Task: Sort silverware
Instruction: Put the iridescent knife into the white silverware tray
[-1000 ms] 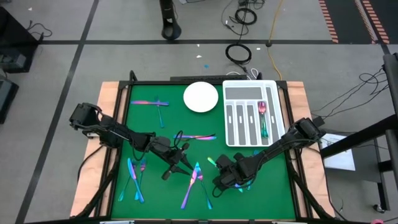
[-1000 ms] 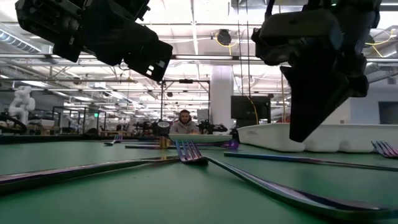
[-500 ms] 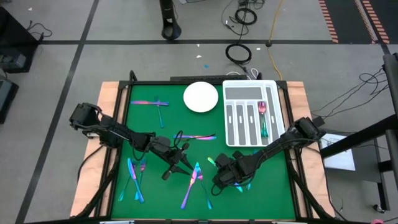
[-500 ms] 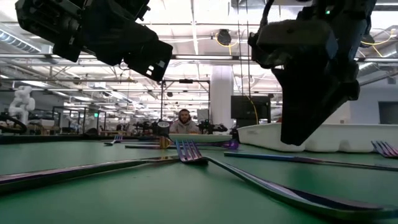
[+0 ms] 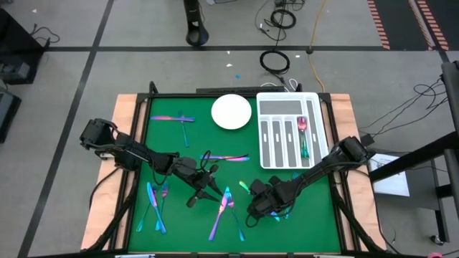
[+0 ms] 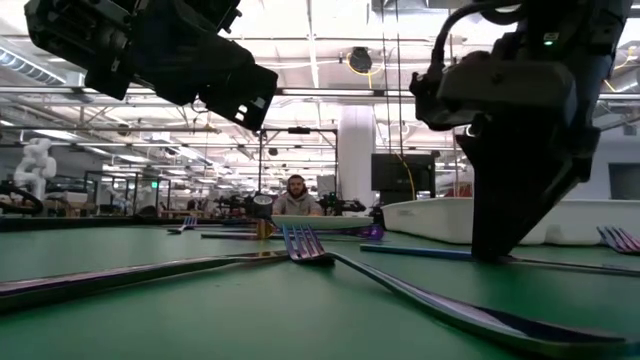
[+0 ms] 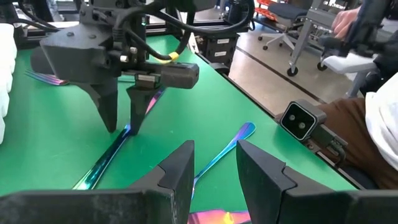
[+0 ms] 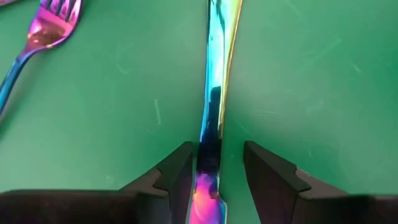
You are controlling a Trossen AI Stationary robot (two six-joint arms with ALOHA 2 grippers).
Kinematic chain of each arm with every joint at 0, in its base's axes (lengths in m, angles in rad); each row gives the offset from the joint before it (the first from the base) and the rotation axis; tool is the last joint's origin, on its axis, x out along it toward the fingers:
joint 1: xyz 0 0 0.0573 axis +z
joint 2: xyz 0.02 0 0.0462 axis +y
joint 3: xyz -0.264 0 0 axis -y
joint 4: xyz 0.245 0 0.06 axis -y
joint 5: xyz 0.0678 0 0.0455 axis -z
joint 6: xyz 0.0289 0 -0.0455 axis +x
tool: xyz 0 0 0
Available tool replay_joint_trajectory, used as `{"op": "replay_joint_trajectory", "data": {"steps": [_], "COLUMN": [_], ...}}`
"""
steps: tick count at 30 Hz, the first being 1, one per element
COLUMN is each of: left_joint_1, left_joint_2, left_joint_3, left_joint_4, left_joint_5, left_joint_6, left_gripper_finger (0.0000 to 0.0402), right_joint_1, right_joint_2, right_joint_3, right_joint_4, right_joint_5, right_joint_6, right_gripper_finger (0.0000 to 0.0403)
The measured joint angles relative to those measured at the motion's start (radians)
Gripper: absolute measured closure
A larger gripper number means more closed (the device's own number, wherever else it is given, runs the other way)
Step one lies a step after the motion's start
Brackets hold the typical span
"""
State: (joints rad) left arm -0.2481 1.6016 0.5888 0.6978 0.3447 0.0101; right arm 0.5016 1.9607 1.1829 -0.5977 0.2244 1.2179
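Observation:
Iridescent silverware lies scattered flat on the green mat (image 5: 172,143). My right gripper (image 8: 217,146) is open and points down at the near right of the mat (image 5: 262,208). Its two fingers stand on either side of a long slim knife (image 8: 217,74), also seen in the left wrist view (image 7: 106,163). A fork (image 8: 46,28) lies close beside it. My left gripper (image 5: 203,190) hovers open over the mat's middle with nothing between its fingers (image 7: 214,146). A fork (image 7: 230,146) lies on the mat beyond it. My right gripper comes at the knife from above, one finger (image 8: 177,174) on each long side of it and the fingers across its length. The knife lies flat on the mat. Whether the fingers touch it, I cannot tell.
A white slotted tray (image 5: 290,107) at the far right holds some silverware (image 5: 303,136). A white round plate (image 5: 231,112) sits left of it. More silverware lies at the near left (image 5: 156,204), the far left (image 5: 176,118), the middle (image 5: 229,158) and between the grippers (image 5: 226,208).
My right gripper has come down until its fingertips stand at the mat on either side of the knife. The silverware lies where it lay.

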Motion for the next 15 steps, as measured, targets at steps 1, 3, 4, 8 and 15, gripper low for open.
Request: {"op": "replay_joint_trajectory", "data": {"steps": [1,3,4,8,15], "left_joint_1": [0.000,0.000,0.000,0.000,0.000], "left_joint_2": [0.000,0.000,0.000,0.000,0.000], "left_joint_3": [0.000,0.000,0.000,0.000,0.000], "left_joint_4": [-0.002,-0.002,-0.002,-0.004,-0.004], "left_joint_5": [0.000,0.000,0.000,0.000,0.000], "left_joint_6": [0.000,0.000,0.000,0.003,0.006], "left_gripper_finger": [0.0281,0.0281,0.0281,0.0281,0.0281], "right_joint_1": [0.001,0.007,0.009,0.011,0.010], "right_joint_2": [0.012,0.028,0.031,0.028,0.023], "right_joint_3": [0.003,0.005,0.006,0.006,0.032], "right_joint_4": [-0.006,-0.016,-0.025,-0.052,-0.077], "right_joint_5": [-0.007,-0.006,0.001,0.006,0.011], "right_joint_6": [-0.002,-0.002,-0.002,0.005,-0.031], "right_gripper_finger": [0.0268,0.0268,0.0270,0.0297,0.0387]}}
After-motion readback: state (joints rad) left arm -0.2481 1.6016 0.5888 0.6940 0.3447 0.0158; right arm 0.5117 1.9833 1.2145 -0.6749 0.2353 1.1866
